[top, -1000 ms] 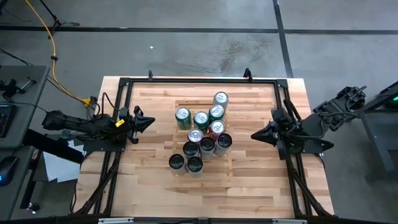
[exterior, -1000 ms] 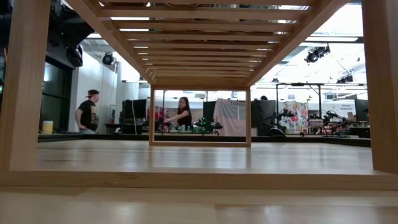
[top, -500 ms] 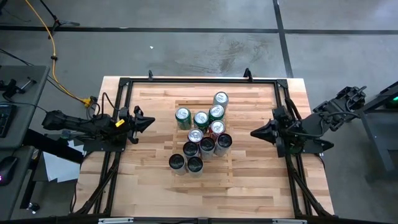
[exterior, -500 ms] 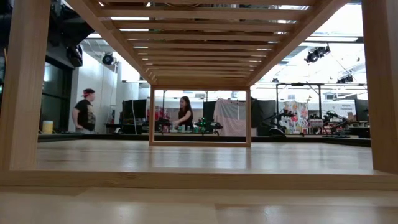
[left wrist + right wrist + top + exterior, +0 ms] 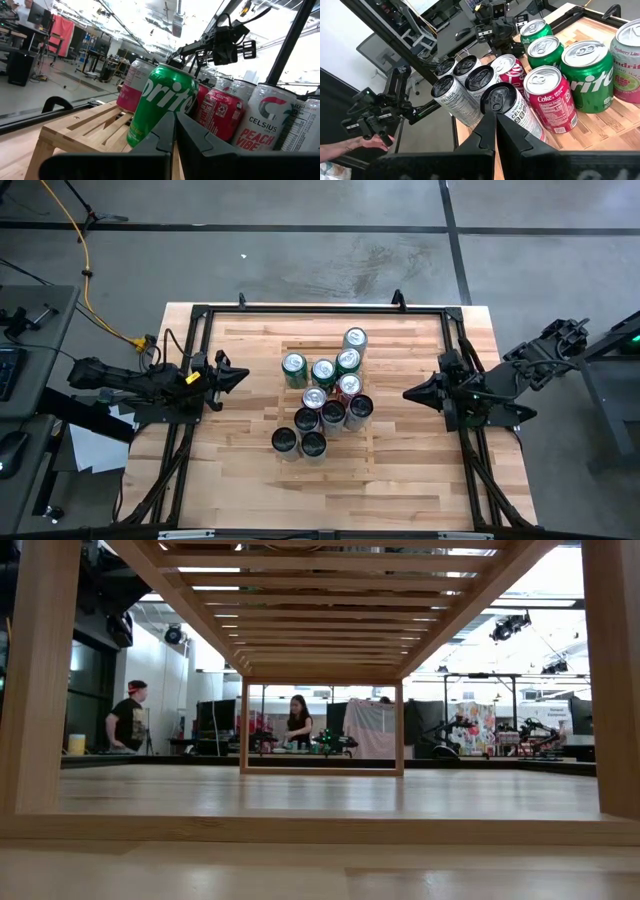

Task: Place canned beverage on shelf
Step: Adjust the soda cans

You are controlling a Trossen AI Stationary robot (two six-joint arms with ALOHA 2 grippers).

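Note:
Several cans stand upright in a cluster on the pale slatted shelf (image 5: pixel 310 347) at the table's middle. They are green Sprite cans (image 5: pixel 323 372), a pink can (image 5: pixel 355 340), red Coke cans (image 5: pixel 349 386) and dark-topped Celsius cans (image 5: pixel 313 444). My left gripper (image 5: pixel 241 376) is shut and empty, left of the cluster, pointing at it; its wrist view shows a Sprite can (image 5: pixel 160 102) just ahead. My right gripper (image 5: pixel 408 394) is shut and empty, right of the cluster, facing a Celsius can (image 5: pixel 507 107). The low view shows the shelf's slats (image 5: pixel 320 600) from below and the room beyond.
A black frame (image 5: pixel 320 308) runs along the tabletop's far, left and right sides. Bare butcher-block tabletop (image 5: pixel 400 480) lies near the front edge. A person's hand (image 5: pixel 367 142) shows off the table in the right wrist view, and people stand far off in the room (image 5: pixel 127 720).

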